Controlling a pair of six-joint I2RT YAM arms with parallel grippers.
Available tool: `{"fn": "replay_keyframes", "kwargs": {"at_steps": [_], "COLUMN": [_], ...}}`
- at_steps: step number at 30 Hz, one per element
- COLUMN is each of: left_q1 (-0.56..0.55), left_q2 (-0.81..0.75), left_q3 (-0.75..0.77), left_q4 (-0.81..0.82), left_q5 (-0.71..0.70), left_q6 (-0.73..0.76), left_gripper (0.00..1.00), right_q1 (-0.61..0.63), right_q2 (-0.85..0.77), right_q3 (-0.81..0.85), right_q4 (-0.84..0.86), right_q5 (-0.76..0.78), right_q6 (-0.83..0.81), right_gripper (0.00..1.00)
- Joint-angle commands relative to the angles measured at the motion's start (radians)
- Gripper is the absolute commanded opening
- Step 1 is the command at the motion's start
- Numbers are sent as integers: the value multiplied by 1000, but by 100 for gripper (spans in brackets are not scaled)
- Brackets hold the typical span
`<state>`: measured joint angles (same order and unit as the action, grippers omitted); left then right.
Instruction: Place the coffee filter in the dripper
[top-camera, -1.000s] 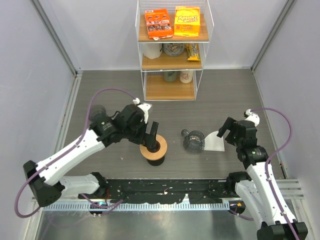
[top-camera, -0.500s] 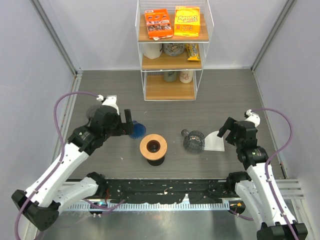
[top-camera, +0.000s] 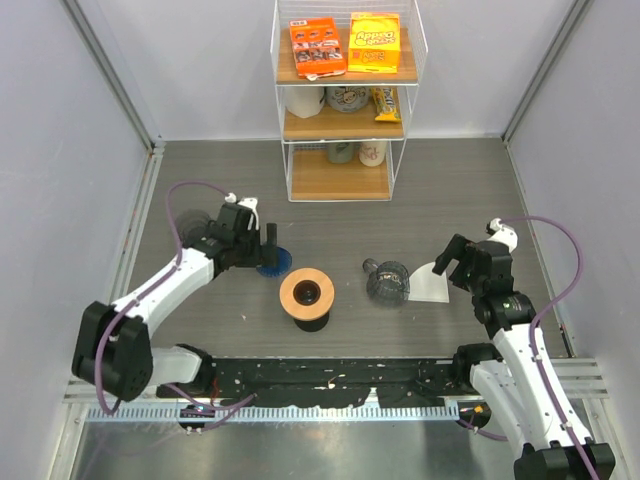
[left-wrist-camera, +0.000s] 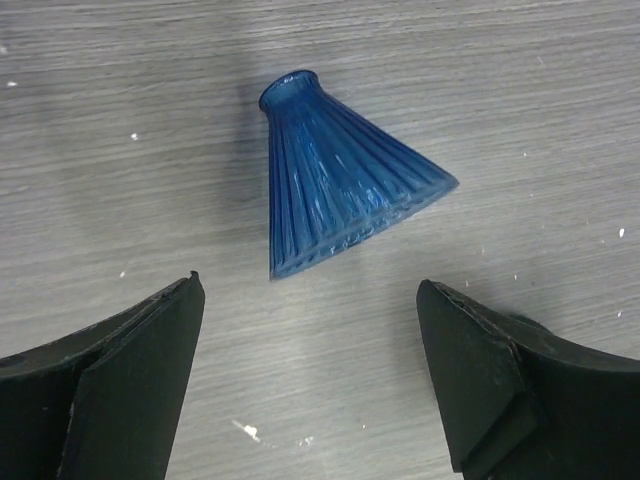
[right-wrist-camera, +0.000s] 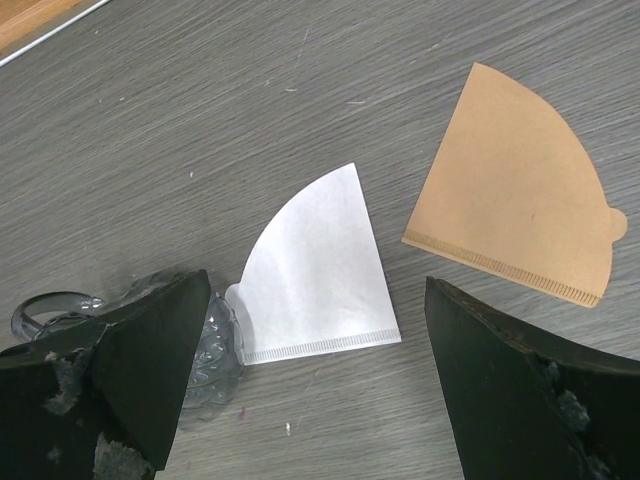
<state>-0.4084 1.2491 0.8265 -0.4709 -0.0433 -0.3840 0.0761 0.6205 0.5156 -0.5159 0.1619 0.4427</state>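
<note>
Left hand wide open, empty, above blue ribbed dripper lying on its side on bench. Mid-bench: wood-ringed black stand, then clear glass dripper. White filter flat, just beside glass dripper; brown filter near it. Right hand wide open, empty, above white filter. Step, likely: pre-grasp. Next: lowering left hand, gripping blue dripper.
</note>
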Motion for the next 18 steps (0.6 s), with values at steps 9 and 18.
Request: {"fn": "replay_keyframes", "kwargs": {"at_steps": [9, 18], "left_q1": [31, 31], "left_q2": [207, 240], "left_q3": [77, 111], "left_q4": [130, 110], "left_q5": [53, 23], "left_q6": [45, 50], "left_gripper": [69, 50], "right_q1": [-2, -2], "right_q2": [-2, 10], "right_q3": [-2, 0], "right_q4": [43, 43], "right_q5": [-42, -58], "right_q6": [-15, -18], "right_gripper": [95, 95]}}
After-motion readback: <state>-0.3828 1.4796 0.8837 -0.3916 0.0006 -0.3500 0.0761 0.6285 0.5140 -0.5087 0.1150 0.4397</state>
